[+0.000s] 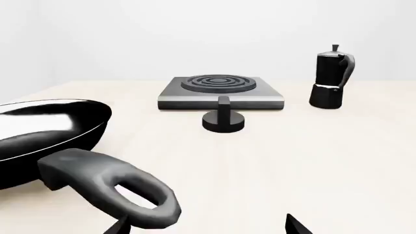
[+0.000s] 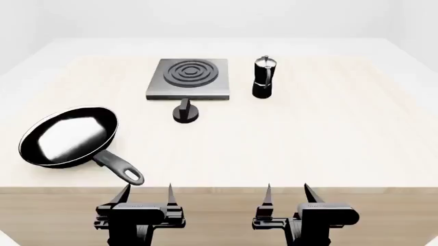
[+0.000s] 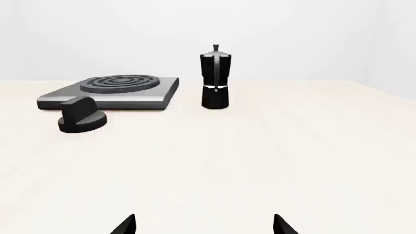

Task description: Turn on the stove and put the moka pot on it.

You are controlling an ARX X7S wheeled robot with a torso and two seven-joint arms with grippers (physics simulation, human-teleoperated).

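The stove (image 2: 188,78) sits at twelve o'clock on the pale surface (image 2: 329,138); its knob (image 2: 184,112) is just in front; the moka pot (image 2: 263,77) stands just beside it at one o'clock; the left gripper (image 2: 145,193) and right gripper (image 2: 287,193) have their jaws apart, holding nothing.

Pale table (image 2: 329,148) bearing stove (image 2: 188,78), knob (image 2: 185,111), moka pot (image 2: 263,77), seemingly empty frying pan (image 2: 72,138)

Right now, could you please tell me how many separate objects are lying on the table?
4: a frying pan at the near left, the stove at the far centre, its knob just in front, and the moka pot right of the stove.
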